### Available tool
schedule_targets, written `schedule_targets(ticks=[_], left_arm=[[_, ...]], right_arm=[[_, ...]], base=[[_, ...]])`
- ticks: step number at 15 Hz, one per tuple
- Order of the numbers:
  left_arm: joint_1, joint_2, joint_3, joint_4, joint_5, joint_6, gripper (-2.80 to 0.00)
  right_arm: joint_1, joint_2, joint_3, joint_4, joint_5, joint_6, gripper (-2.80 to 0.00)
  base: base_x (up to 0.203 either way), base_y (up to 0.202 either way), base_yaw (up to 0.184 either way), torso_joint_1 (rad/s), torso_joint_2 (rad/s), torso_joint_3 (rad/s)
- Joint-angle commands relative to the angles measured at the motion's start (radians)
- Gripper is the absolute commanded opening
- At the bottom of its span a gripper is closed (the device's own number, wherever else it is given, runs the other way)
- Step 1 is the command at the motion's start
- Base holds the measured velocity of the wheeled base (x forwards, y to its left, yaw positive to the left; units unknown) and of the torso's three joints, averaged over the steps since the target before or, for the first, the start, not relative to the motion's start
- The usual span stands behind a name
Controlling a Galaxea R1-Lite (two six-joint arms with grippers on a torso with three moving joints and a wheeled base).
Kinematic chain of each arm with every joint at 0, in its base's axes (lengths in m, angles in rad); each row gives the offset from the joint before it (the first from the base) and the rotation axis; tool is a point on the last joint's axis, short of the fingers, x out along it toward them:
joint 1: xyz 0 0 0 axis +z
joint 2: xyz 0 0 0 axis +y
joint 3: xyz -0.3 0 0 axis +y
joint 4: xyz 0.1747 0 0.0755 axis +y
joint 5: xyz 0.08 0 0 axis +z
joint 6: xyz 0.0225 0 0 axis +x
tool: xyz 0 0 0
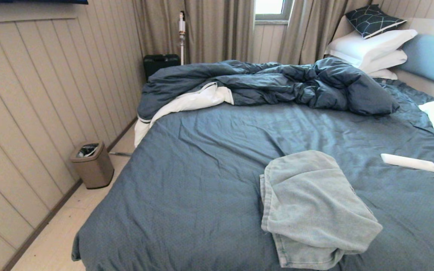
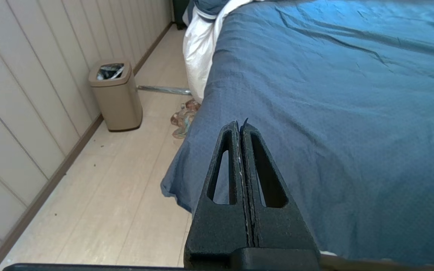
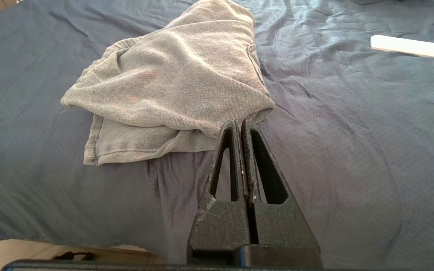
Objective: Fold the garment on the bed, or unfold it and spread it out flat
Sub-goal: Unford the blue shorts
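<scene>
Against the panelled wall, well apart from the large bed with its slate-blue sheet, a taupe square waste bin holds something crumpled, perhaps paper or a liner. The pale blue washed-denim shorts lie folded in a loose bundle on the bed's near side, a slim white flat object near them. The left claw hangs over the bed's near corner, pinched closed, holding nothing. The right claw hovers just beside the shorts, likewise closed and empty.
</scene>
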Motion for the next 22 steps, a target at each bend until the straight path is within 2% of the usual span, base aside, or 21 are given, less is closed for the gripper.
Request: schedule_targets(ticks=[1,22], left_arm=[[0.0,0.002,0.0,0.0,0.0,0.0,-2.8],[0.0,0.002,0.0,0.0,-0.002,-0.005,-2.8]], right_arm=[[0.0,0.0,0.0,-0.001,-0.001,0.0,-2.8],[0.0,0.0,0.0,0.0,-0.001,0.0,-2.8]], base=[[0.0,0.0,0.0,0.0,0.0,0.0],[0.0,0.0,0.0,0.0,0.0,0.0]])
